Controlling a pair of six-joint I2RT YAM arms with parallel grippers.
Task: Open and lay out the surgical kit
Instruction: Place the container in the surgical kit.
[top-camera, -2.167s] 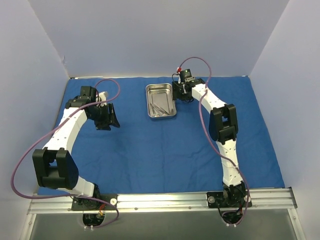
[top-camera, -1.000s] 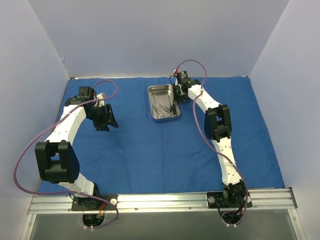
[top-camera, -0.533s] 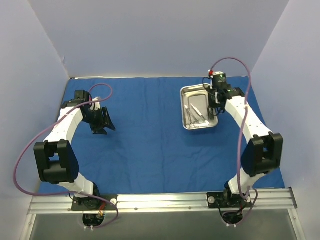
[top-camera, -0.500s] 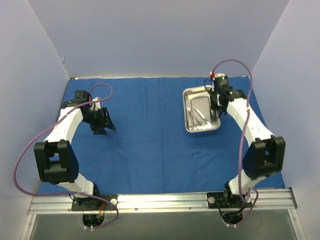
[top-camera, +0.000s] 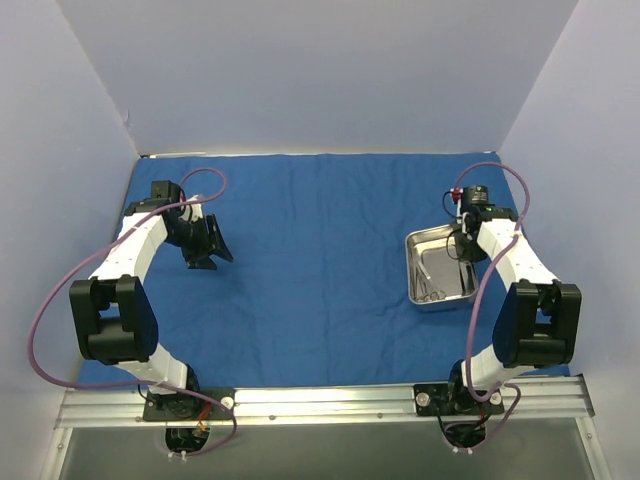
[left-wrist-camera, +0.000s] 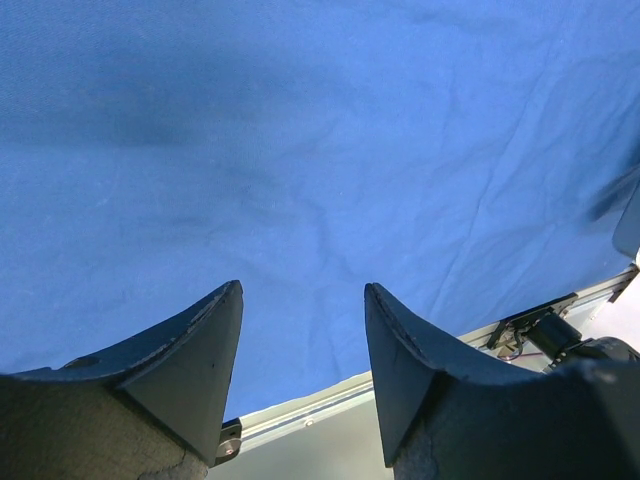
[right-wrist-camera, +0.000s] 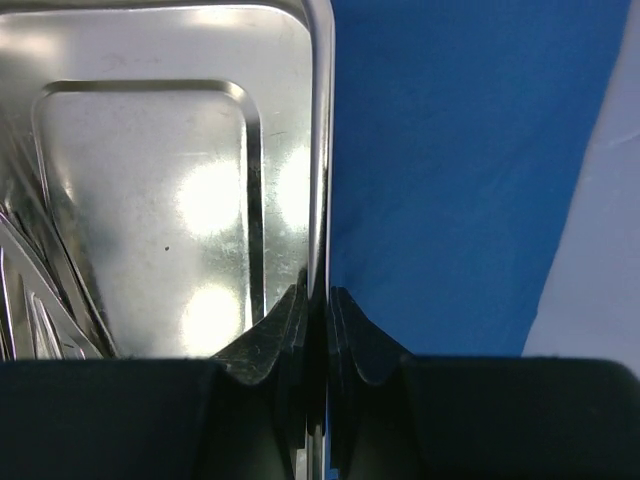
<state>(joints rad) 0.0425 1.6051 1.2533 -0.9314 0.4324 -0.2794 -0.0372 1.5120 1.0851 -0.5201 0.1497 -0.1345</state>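
Note:
The surgical kit's royal-blue cloth wrap (top-camera: 320, 260) lies spread flat across the table. Its shiny steel tray (top-camera: 440, 268) sits on the cloth at the right, with thin silver instruments (top-camera: 432, 283) inside. My right gripper (top-camera: 466, 235) is shut on the tray's right rim (right-wrist-camera: 322, 150), one finger inside the tray and one outside. The instruments (right-wrist-camera: 40, 290) show at the tray's left in the right wrist view. My left gripper (top-camera: 205, 248) hangs open above bare cloth (left-wrist-camera: 300, 150) at the left, holding nothing.
Grey-white walls close in the back and both sides. A metal rail (top-camera: 320, 400) carrying both arm bases runs along the near edge. The cloth's near edge and the rail (left-wrist-camera: 330, 400) show between my left fingers.
My right gripper has dragged the tray from the back centre of the cloth over to the right side and nearer. The left arm has barely shifted.

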